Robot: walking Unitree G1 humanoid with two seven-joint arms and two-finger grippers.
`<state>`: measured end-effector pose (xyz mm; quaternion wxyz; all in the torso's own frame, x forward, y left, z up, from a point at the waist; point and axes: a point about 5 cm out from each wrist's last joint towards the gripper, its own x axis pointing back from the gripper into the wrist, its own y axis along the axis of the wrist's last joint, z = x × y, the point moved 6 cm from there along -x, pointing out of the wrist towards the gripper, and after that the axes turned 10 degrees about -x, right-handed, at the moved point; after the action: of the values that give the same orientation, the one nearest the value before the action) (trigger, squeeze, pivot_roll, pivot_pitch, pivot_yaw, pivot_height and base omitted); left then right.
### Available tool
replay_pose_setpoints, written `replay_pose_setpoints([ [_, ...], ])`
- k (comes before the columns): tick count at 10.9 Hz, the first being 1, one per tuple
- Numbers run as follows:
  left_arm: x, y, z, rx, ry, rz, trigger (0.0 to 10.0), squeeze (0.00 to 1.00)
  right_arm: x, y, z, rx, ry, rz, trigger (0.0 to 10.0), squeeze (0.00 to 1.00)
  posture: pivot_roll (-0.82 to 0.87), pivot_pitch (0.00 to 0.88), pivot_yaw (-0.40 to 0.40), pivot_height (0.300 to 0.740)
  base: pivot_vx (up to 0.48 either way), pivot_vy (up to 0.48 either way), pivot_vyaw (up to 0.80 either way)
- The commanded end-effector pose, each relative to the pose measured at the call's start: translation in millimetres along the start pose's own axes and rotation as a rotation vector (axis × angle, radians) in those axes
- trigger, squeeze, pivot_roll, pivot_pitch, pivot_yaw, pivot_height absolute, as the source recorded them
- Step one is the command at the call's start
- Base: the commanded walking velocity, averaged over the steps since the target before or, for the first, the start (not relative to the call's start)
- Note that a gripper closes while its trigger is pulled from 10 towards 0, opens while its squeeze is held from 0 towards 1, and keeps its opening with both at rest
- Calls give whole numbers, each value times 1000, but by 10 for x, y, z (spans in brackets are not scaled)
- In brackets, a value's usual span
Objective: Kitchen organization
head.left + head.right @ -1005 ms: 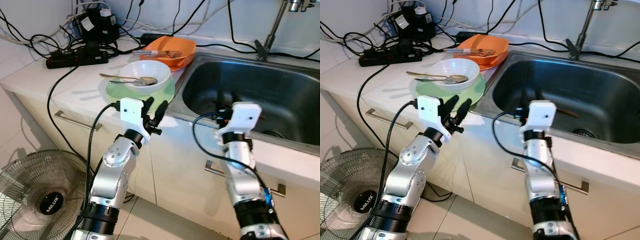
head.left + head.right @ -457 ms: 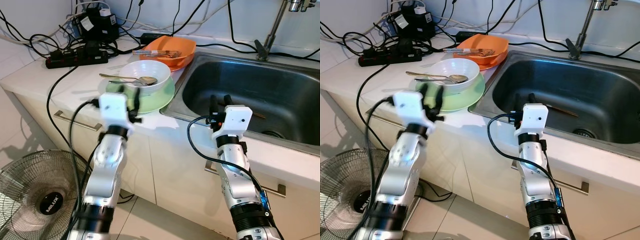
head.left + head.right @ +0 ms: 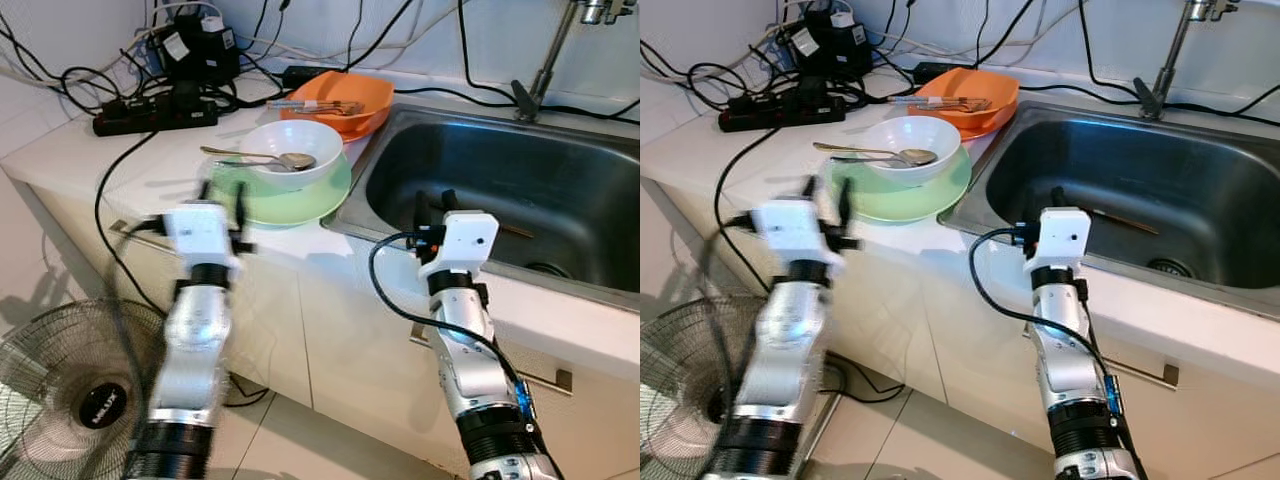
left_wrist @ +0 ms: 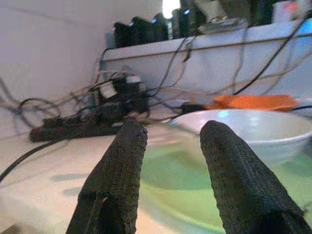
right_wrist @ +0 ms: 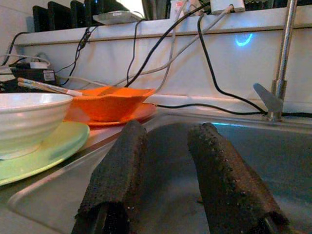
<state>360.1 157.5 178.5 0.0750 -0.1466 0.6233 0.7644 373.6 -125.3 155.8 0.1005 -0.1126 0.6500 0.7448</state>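
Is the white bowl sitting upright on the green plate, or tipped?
Upright. The white bowl sits level on the green plate, rim up, with a spoon resting across its rim.

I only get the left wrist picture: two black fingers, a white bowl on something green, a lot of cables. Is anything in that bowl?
Observer: Yes. A spoon lies across the white bowl, its handle sticking out over the rim toward the power strip.
Operator: And the orange thing behind it?
Observer: An orange bowl on an orange plate, with forks resting across it, right beside a steel sink.
Operator: Where is the other arm?
Observer: The right gripper hangs over the sink's front edge, fingers open and holding nothing.
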Motion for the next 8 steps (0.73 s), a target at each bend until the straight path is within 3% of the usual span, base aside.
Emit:
replay_pose_setpoints([
  [1,-32,-23,81,-3,27,5,10000,0,-16,10,28,3,8,-5,10000,0,94,0,65,740,0,0,0],
  [4,-172,-27,137,37,23,5,10000,0,-39,26,44,-1,9,-10,10000,0,89,0,67,740,0,0,0],
  [5,-223,-46,87,72,-14,10,10000,396,-37,25,37,1,6,-10,10000,0,82,0,69,740,0,0,0],
  [6,-263,-41,60,91,-33,10,10000,1000,-37,27,32,2,4,-12,10000,0,78,0,72,740,0,0,0],
  [8,-299,-54,72,144,-25,17,10000,1000,-50,42,17,2,-4,-16,10000,0,79,0,69,740,0,0,0],
])
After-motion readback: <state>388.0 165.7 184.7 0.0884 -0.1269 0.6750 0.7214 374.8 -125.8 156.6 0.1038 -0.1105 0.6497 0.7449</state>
